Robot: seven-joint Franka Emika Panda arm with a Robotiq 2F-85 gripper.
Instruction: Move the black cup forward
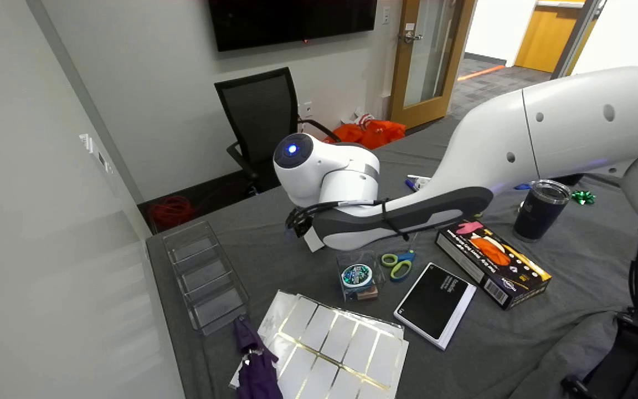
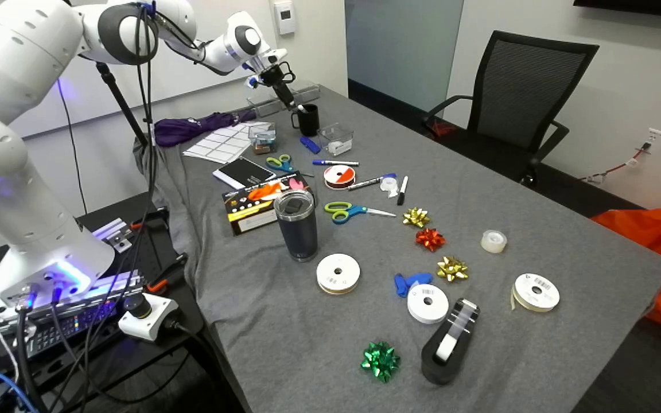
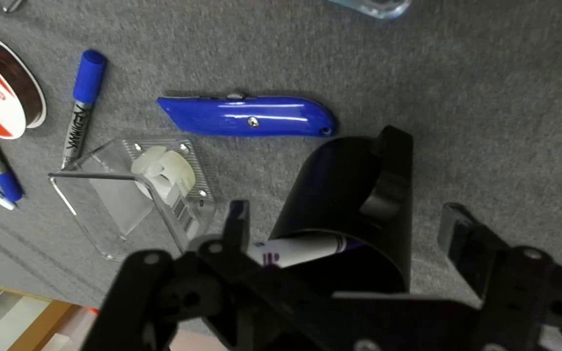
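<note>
The black cup [image 3: 330, 190] is a mug with a handle, standing on the grey cloth; it also shows upright in an exterior view [image 2: 308, 121]. A white marker with purple print [image 3: 300, 249] leans inside it and sticks out over the rim. My gripper [image 3: 345, 219] is open, one finger to each side of the cup in the wrist view. In an exterior view the gripper [image 2: 291, 103] is at the cup's rim, tilted down; I cannot tell whether it touches. In an exterior view the arm [image 1: 346, 188] hides the cup and most of the gripper.
A blue box cutter [image 3: 247, 116] and a clear box with tape [image 3: 203, 214] stand close to the cup. A compartment tray [image 1: 205, 277], purple umbrella [image 1: 255, 366], label sheets [image 1: 330, 354] and a dark lidded tumbler [image 2: 299, 229] are also on the table.
</note>
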